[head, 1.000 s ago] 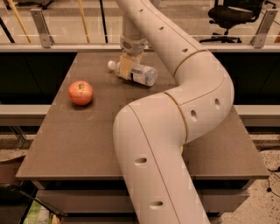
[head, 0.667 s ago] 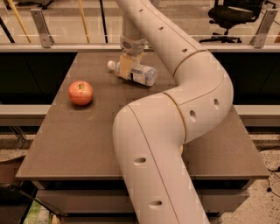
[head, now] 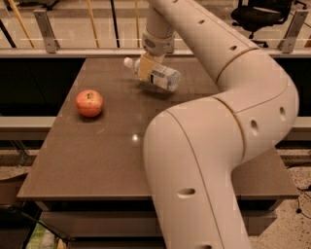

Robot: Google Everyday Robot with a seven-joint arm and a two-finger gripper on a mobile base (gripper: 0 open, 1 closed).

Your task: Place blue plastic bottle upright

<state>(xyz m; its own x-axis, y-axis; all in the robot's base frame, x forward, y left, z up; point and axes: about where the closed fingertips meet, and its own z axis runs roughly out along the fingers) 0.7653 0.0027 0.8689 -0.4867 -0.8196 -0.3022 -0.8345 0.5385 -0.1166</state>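
Apple [head: 89, 102] at far left, resting on the brown table [head: 73, 165], well apart from everything else. Further right, toward the far edge: blue plastic bottle [head: 164, 78], hanging clear of the tabletop with a shadow beneath, tilted close to horizontal, white cap up and left, base down and right. Gripper [head: 145, 68] reaching down from above, clamped on the bottle's cap-end half, jaws closed against its sides. To the right, thick white arm [head: 228, 97] looping through the foreground and hiding much of the table's right side. Office chair [head: 262, 12] beyond the railing at top right.

Judged step: grasp made, bottle raised, reorienting not yet done. Next move likely: rotate the wrist to bring the cap uppermost, lower until the base sits flat on bare table, then release gently. Main risk: a light, narrow bottle toppling if let go while leaning.
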